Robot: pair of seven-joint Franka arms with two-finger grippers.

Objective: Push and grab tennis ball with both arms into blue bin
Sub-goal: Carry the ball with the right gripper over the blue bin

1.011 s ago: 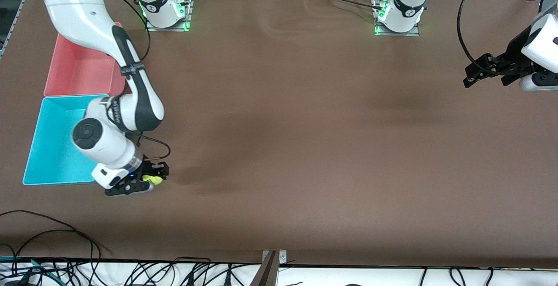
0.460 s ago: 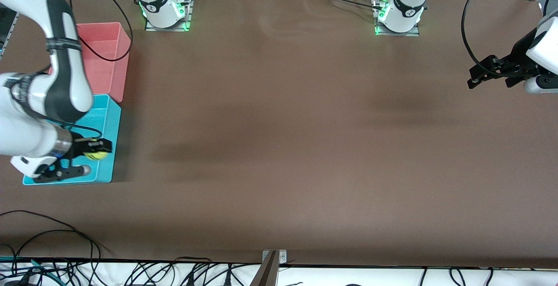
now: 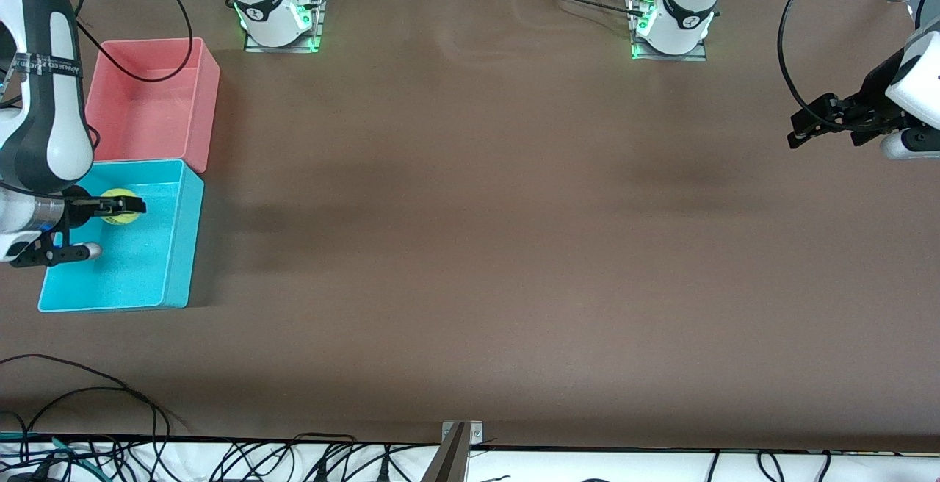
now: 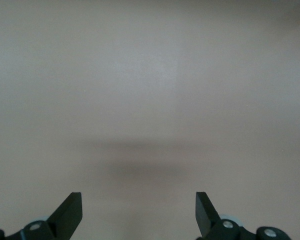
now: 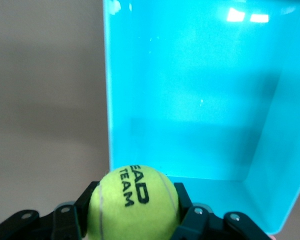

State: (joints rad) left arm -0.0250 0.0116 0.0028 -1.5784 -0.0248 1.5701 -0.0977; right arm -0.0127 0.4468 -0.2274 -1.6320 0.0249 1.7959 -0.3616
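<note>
The yellow-green tennis ball point(image 3: 120, 217) is held in my right gripper point(image 3: 125, 208), which is shut on it over the blue bin point(image 3: 172, 276) at the right arm's end of the table. In the right wrist view the ball point(image 5: 134, 202), printed HEAD TEAM, sits between the black fingers point(image 5: 184, 201) above the bin's cyan inside point(image 5: 200, 100). My left gripper point(image 3: 808, 126) is open and empty, held in the air over bare table at the left arm's end. In the left wrist view its fingertips point(image 4: 70, 212) stand wide apart over plain brown table.
A pink bin point(image 3: 202, 100) of the same size stands against the blue bin, farther from the front camera. Both arm bases point(image 3: 275, 15) stand along the table's back edge. Cables lie off the table's front edge point(image 3: 88, 394).
My right gripper has carried the ball from the table beside the blue bin's near corner to over the bin's inside. The pink bin is now uncovered. The left arm barely moved.
</note>
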